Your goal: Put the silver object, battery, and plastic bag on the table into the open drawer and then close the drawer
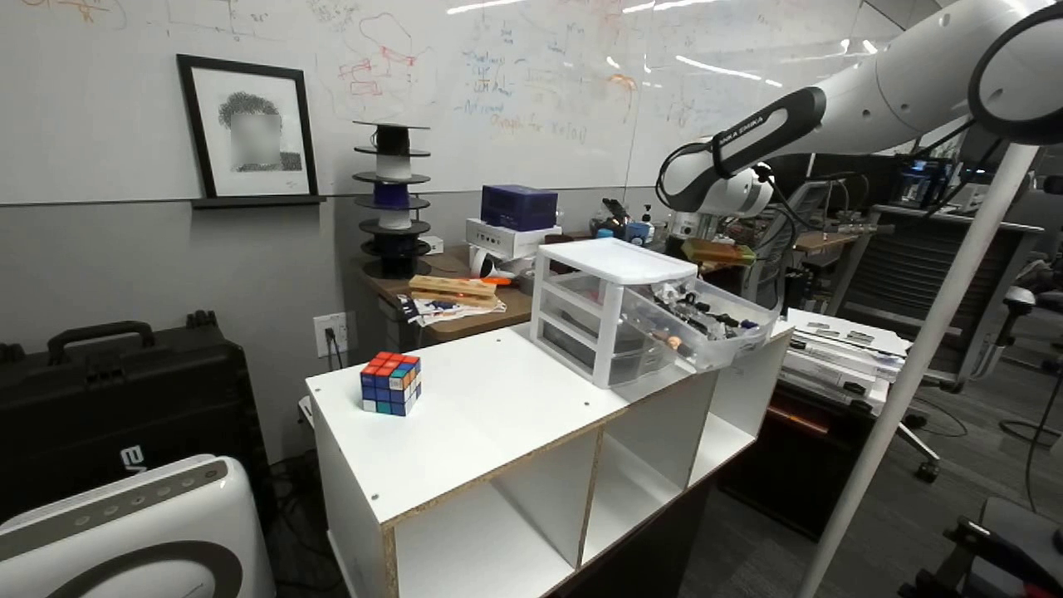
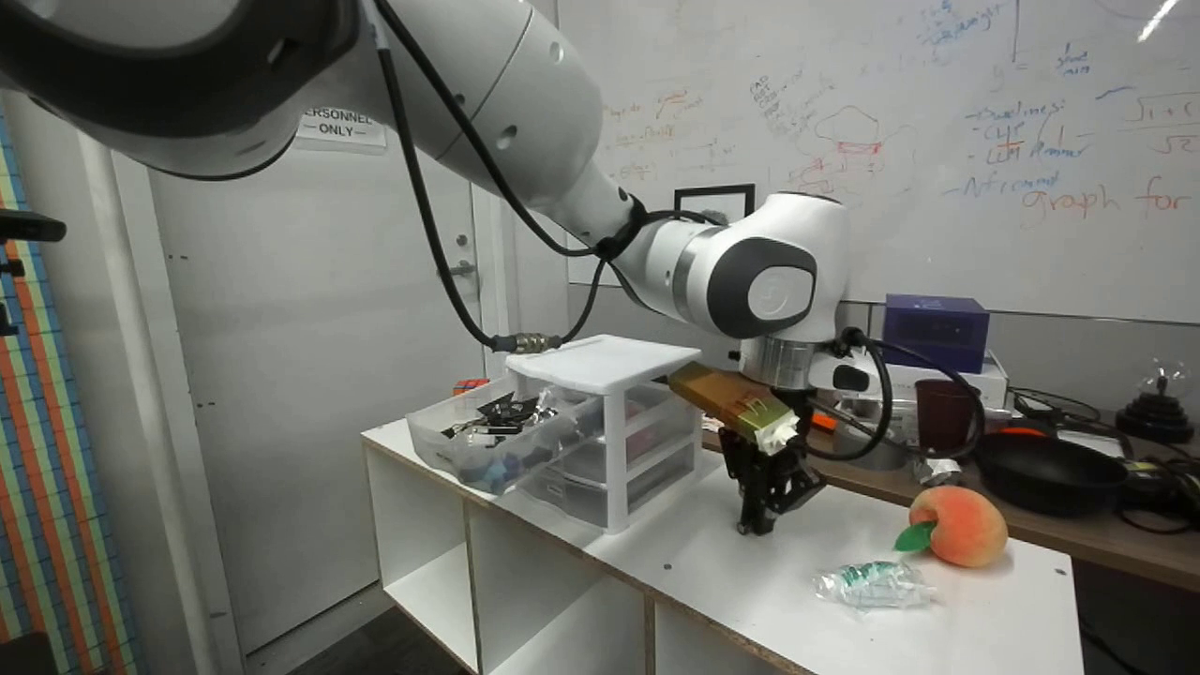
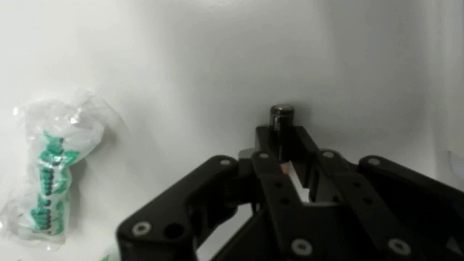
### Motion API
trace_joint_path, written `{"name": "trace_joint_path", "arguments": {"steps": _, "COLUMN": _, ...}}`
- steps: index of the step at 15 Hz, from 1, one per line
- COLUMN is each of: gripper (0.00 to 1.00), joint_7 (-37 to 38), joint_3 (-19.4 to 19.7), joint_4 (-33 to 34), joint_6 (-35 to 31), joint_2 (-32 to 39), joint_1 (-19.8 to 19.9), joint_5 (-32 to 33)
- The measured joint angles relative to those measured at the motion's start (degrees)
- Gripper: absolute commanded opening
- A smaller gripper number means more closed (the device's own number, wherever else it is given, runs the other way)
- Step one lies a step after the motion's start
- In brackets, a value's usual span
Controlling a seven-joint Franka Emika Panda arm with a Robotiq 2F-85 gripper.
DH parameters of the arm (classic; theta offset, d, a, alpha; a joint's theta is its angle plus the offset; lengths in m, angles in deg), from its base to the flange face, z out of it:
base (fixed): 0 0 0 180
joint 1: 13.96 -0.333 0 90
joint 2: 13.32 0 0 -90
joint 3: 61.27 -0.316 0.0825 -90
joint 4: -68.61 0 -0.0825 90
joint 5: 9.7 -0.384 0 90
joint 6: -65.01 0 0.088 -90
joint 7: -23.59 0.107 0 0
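Note:
In the wrist view, my gripper (image 3: 282, 134) is shut on the dark battery (image 3: 282, 114), whose metal end pokes out past the fingertips while a copper-coloured part shows between the fingers. In an exterior view the gripper (image 2: 757, 525) points down low over the white table (image 2: 703, 586), beside the drawer unit. The clear plastic bag (image 2: 872, 586) with green print lies apart from it; the wrist view has this bag (image 3: 54, 174) at left. The translucent top drawer (image 1: 727, 355) is pulled out and holds many small dark and shiny pieces. On the tabletop the silver object is out of view.
A peach (image 2: 961, 525) with a green leaf sits behind the bag. The white-framed unit (image 1: 614, 259) stands between the gripper and a Rubik's cube (image 1: 390, 384). A brown-yellow block (image 2: 731, 398) is fixed at my wrist. Behind the table runs a cluttered desk (image 2: 1172, 553).

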Motion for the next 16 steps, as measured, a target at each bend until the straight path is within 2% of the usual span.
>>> {"name": "trace_joint_path", "arguments": {"steps": 1, "gripper": 0.06, "joint_7": -0.1, "joint_3": 0.0, "joint_4": 0.1, "joint_6": 0.5, "joint_2": 0.0, "joint_1": 0.0, "joint_5": 0.0}}
{"name": "trace_joint_path", "arguments": {"steps": 5, "gripper": 0.04, "joint_7": 0.6, "joint_3": 1.2, "joint_4": 0.8, "joint_6": 5.2, "joint_2": -0.1, "joint_1": -0.9, "joint_5": 2.0}}
{"name": "trace_joint_path", "arguments": {"steps": 10, "gripper": 0.04, "joint_7": 7.6, "joint_3": 4.9, "joint_4": 0.4, "joint_6": 7.3, "joint_2": -1.6, "joint_1": -5.1, "joint_5": 7.8}}
{"name": "trace_joint_path", "arguments": {"steps": 13, "gripper": 0.04, "joint_7": 11.5, "joint_3": 7.3, "joint_4": -2.2, "joint_6": 7.3, "joint_2": -6.8, "joint_1": -9.4, "joint_5": 12.7}}
{"name": "trace_joint_path", "arguments": {"steps": 16, "gripper": 0.04, "joint_7": 13.6, "joint_3": 7.7, "joint_4": -6.8, "joint_6": 6.8, "joint_2": -14.1, "joint_1": -13.0, "joint_5": 16.6}}
